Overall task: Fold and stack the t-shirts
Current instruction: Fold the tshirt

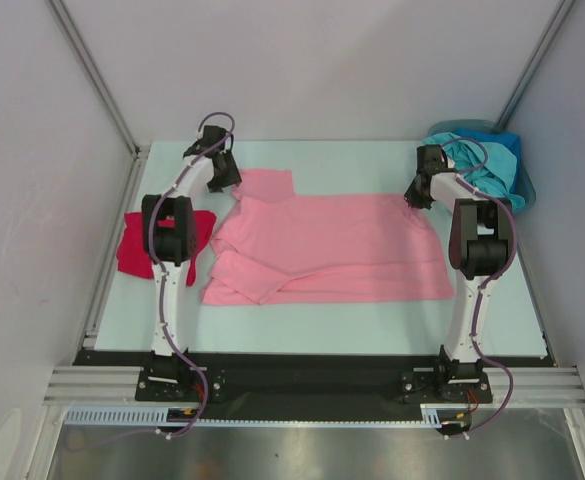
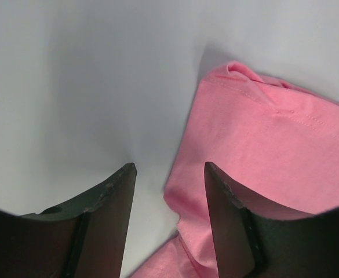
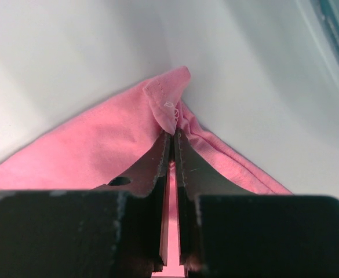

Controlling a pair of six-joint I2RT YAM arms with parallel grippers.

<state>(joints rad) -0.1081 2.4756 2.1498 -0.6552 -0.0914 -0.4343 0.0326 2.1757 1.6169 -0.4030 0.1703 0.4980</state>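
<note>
A light pink t-shirt (image 1: 332, 245) lies spread across the middle of the table. My right gripper (image 1: 413, 195) is shut on its far right corner, which bunches at the fingertips in the right wrist view (image 3: 170, 110). My left gripper (image 1: 229, 182) is open at the shirt's far left edge, with the pink cloth (image 2: 262, 150) under its right finger (image 2: 227, 214) and bare table under the left one. A bright red t-shirt (image 1: 135, 248) lies folded at the left, partly hidden by the left arm. Teal and blue t-shirts (image 1: 492, 160) are heaped at the far right.
The pale table (image 1: 352, 160) is bounded by grey walls at the back and both sides. The heap of shirts sits in a bluish bin (image 1: 525, 190) right behind the right arm. A dark strip and metal rail (image 1: 312, 385) run along the near edge.
</note>
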